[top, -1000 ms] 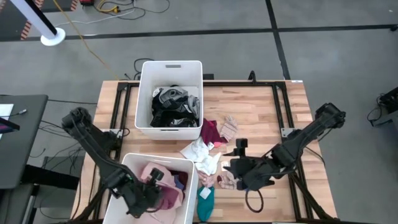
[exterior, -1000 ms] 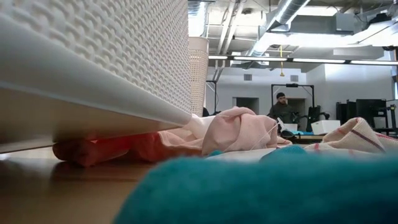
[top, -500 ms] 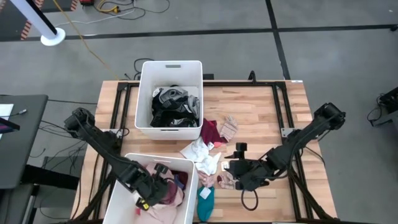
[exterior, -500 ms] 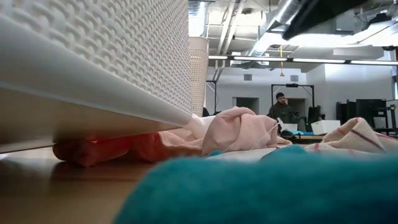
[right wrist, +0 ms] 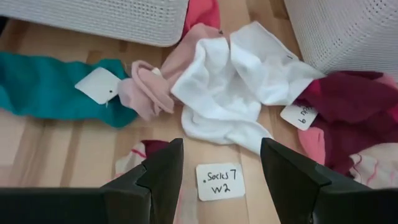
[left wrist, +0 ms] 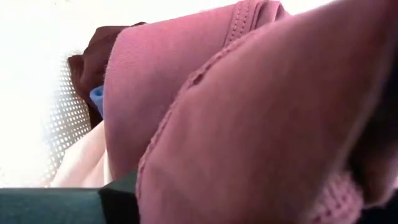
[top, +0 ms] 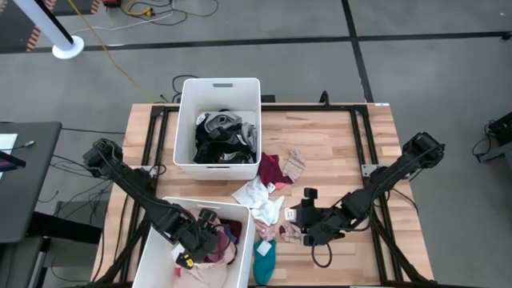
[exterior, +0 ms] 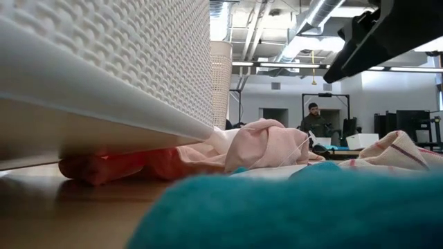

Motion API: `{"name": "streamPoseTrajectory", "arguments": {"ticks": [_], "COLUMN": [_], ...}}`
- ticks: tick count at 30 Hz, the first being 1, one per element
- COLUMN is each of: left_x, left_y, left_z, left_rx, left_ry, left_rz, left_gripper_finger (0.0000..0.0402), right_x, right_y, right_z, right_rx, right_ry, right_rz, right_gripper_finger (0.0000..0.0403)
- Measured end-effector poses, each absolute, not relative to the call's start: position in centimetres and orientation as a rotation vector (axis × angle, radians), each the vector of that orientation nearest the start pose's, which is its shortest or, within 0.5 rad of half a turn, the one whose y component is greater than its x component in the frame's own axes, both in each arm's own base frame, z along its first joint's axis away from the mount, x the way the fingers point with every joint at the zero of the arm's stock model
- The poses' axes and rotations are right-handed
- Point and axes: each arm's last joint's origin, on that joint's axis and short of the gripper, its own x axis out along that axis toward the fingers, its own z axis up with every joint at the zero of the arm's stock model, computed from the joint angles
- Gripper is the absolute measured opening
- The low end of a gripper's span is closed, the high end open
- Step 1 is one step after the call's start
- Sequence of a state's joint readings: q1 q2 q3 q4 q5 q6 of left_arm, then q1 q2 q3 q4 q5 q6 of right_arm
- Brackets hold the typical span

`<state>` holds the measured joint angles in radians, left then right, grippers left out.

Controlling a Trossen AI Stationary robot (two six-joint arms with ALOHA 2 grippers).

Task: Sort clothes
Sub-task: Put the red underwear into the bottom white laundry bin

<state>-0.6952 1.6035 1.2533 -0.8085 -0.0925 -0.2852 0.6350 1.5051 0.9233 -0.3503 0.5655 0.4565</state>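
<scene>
Fingers of the right gripper (right wrist: 221,171) are standing wide apart, gripping nothing, hovering over the loose clothes on the bench (top: 336,140). Between those fingers a small paper tag (right wrist: 220,182) reading "Socks 7 W2" is lying on the wood. Just past it a white garment (right wrist: 236,81) is sprawling, touching a pale pink sock (right wrist: 149,87) on one side and a maroon piece (right wrist: 354,106) on the other. A teal garment (right wrist: 56,87) is stretching away along the wood, with a white tag resting on it.

Fingers of the left gripper (top: 200,236) are down inside the near white bin (top: 156,240), buried against a pink garment (left wrist: 249,124); they are about half open. Beside the pink cloth a dark maroon piece (left wrist: 87,68) and a scrap of blue (left wrist: 96,96) are showing against the bin's mesh wall.

Farther out, the far white bin (top: 219,86) is holding black, grey and white clothes (top: 224,136). From bench level, pink cloth (exterior: 263,149) is bunching beside the near bin, with teal cloth blurring in front. A person (exterior: 313,121) is standing in the room behind.
</scene>
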Motion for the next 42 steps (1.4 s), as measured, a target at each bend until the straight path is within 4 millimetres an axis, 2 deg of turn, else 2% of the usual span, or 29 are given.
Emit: {"name": "streamPoseTrajectory", "arguments": {"ticks": [4,11,17,28,42], "left_x": [24.7,24.4,24.7,24.3,21.8], "left_y": [-20.2,-19.8,-19.6,-19.3,-17.6], "left_z": [24.6,21.8,21.9,26.5,32.7], "left_rx": [0.19,0.157,0.153,0.138,0.076], "left_ry": [1.121,1.13,1.122,1.027,0.929], "left_rz": [-0.375,-0.372,-0.371,-0.41,-0.445], "left_gripper_finger": [0.0205,0.0206,0.0206,0.0207,0.0207], "right_x": [24.7,24.7,24.9,24.7,25.4], "right_y": [16.2,16.3,16.0,15.7,14.6], "right_z": [20.8,20.7,20.7,20.5,20.5], "right_rx": [-0.088,-0.083,-0.064,-0.09,-0.098], "right_ry": [0.757,0.761,0.78,0.81,0.829], "right_rz": [-0.114,-0.105,-0.09,-0.097,-0.097], "right_gripper_finger": [0.0226,0.0226,0.0226,0.0226,0.0226]}}
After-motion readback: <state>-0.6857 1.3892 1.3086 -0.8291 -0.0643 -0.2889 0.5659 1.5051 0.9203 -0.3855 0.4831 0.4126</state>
